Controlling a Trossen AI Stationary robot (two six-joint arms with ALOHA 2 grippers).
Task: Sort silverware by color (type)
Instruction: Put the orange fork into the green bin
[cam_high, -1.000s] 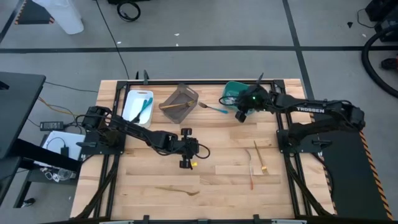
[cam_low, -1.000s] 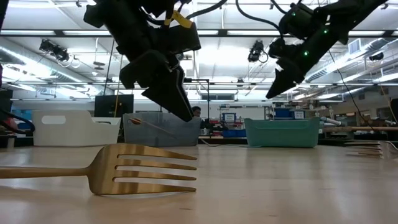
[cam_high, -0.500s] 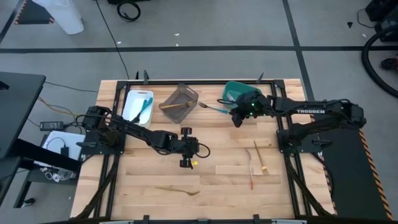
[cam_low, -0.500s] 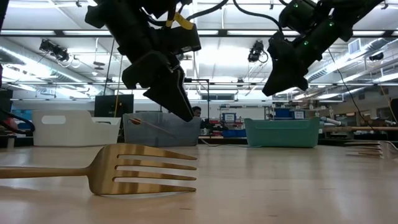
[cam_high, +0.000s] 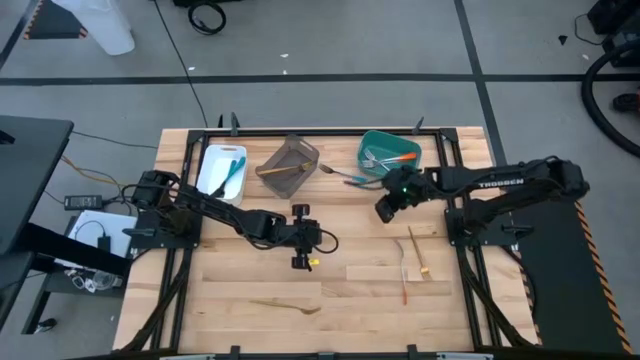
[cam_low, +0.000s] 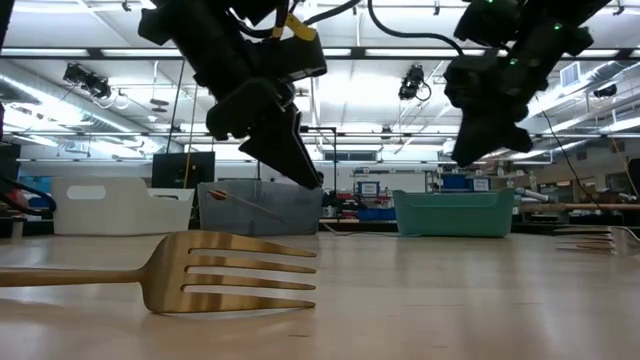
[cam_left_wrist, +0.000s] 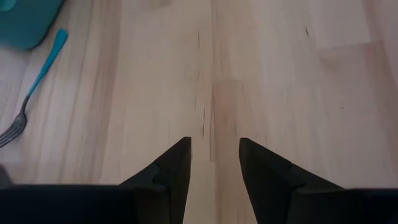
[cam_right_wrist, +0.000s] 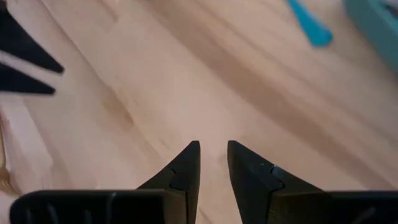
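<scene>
My left gripper (cam_high: 322, 240) hangs open over bare wood in the table's middle, nothing between its fingers (cam_left_wrist: 214, 152). My right gripper (cam_high: 382, 210) hovers open and empty (cam_right_wrist: 213, 155) just near of the teal bin (cam_high: 390, 150), which holds silverware. A blue-handled fork (cam_high: 345, 175) lies flat on the table between the grey-brown bin (cam_high: 290, 165) and the teal bin; it also shows in the left wrist view (cam_left_wrist: 37, 81). A tan fork (cam_high: 285, 306) lies near the front edge, large in the low view (cam_low: 200, 275). An orange-handled utensil (cam_high: 404, 280) and tan ones (cam_high: 412, 245) lie at the right.
The white bin (cam_high: 222, 170) at the far left holds blue utensils. A tan utensil sticks out of the grey-brown bin. The three bins stand in a row along the far edge. Bare wood lies between the two grippers and toward the near left.
My right gripper has swung away from above the teal bin toward the table's near edge, rolling its wrist as it went; the bin and its silverware now show uncovered. My left gripper has kept still.
</scene>
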